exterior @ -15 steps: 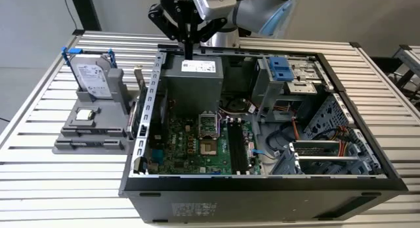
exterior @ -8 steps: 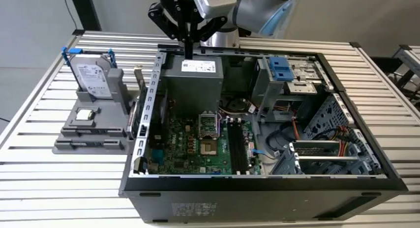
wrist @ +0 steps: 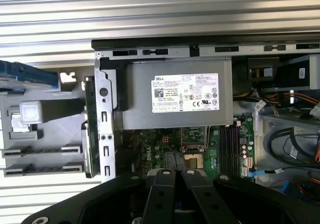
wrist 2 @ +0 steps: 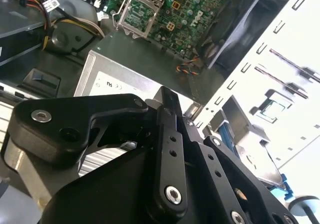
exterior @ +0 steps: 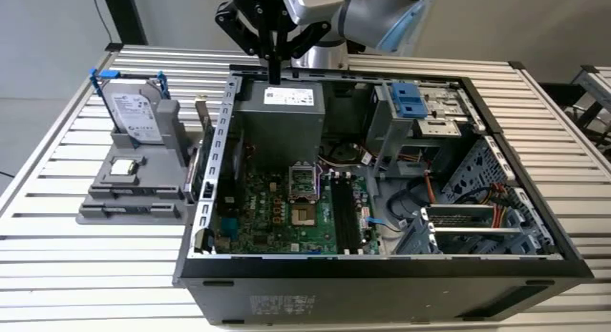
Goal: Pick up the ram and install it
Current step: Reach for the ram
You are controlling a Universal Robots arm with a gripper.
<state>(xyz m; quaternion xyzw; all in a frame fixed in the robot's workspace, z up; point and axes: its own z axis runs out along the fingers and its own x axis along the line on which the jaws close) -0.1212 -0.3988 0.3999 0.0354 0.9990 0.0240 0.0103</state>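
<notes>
The gripper [exterior: 275, 79] is seen with its fingers [wrist 2: 170, 134] pressed together and nothing clamped between them. It is held pointing straight down from the arm [exterior: 377, 17], over the far edge of the open computer case [exterior: 382, 264], just above the power supply [exterior: 282, 124]. The ram [wrist: 89, 129] is stood on edge in the grey holder [exterior: 143, 192], just outside the case wall on the exterior view's left. A hard drive [exterior: 134, 114] and a processor chip [exterior: 121, 167] are kept in the same holder. The motherboard [exterior: 286, 210] and its black slots [exterior: 345, 217] are left exposed inside the case, on a slatted table [exterior: 76, 275].
</notes>
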